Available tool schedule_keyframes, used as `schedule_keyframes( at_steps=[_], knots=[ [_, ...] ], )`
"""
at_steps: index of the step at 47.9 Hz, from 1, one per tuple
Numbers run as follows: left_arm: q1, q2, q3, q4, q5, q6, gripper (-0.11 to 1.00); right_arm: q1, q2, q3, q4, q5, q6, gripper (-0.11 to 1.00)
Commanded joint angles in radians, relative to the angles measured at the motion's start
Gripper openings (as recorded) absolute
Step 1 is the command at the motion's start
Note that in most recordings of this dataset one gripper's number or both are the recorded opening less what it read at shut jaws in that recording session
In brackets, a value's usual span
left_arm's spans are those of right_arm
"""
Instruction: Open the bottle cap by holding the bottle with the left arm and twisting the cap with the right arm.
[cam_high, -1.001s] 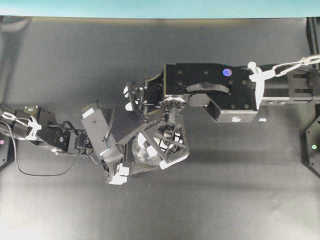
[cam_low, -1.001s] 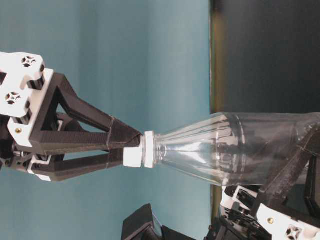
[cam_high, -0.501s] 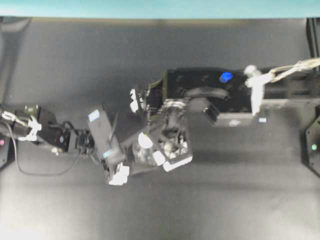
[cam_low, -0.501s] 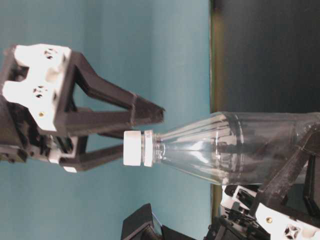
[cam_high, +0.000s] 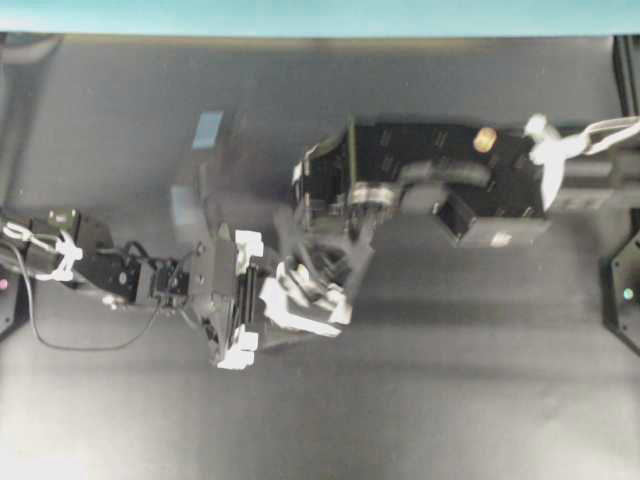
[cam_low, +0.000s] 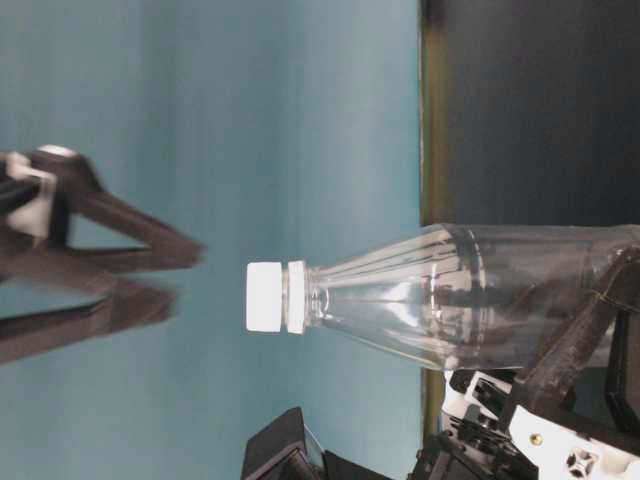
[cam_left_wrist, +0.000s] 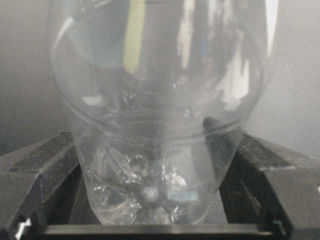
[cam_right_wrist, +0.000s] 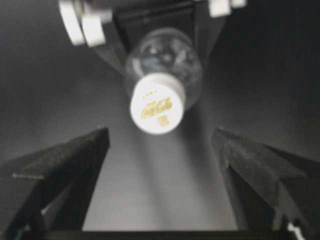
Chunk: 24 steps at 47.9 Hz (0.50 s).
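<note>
The clear bottle (cam_low: 450, 295) stands upright in my left gripper (cam_left_wrist: 155, 150), whose black fingers (cam_left_wrist: 45, 170) press its lower body from both sides; this gripper is shut on it. The white bottle cap (cam_low: 266, 297) sits on the neck with nothing touching it. My right gripper (cam_low: 185, 278) is open and blurred, a clear gap away from the cap's top. In the right wrist view the cap (cam_right_wrist: 157, 104) lies beyond the spread jaws of the right gripper (cam_right_wrist: 160, 135), not between them. From overhead the right gripper (cam_high: 305, 290) hides most of the bottle, beside the left gripper (cam_high: 245, 300).
The black table mat (cam_high: 450, 380) spreads around both arms, with a teal wall behind. Black arm bases (cam_high: 625, 290) sit at the side edges. A black part (cam_low: 285, 450) pokes up at the bottom of the table-level view.
The right gripper, shut on the cap a second ago, has opened and pulled back from it, turning at the wrist. The cap stays on the neck. The left grip is unchanged.
</note>
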Motion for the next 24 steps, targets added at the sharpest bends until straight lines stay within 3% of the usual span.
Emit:
schedule_keyframes(
  at_steps=[1, 4, 14, 24],
  knots=[
    [-0.005, -0.003, -0.005, 0.003, 0.003, -0.011, 0.81, 0.032, 0.009, -0.064, 0.000, 0.026, 0.126, 0.79],
    [-0.005, -0.003, -0.005, 0.003, 0.003, -0.011, 0.81, 0.038, 0.029, -0.091, 0.000, 0.031, 0.207, 0.79],
    [-0.003, -0.003, 0.000, 0.003, 0.003, -0.009, 0.81, 0.041, 0.071, -0.097, 0.000, 0.044, 0.356, 0.78],
    [-0.003, -0.005, 0.003, 0.003, 0.003, -0.006, 0.81, 0.040, 0.094, -0.072, 0.000, 0.049, 0.360, 0.78]
  ],
)
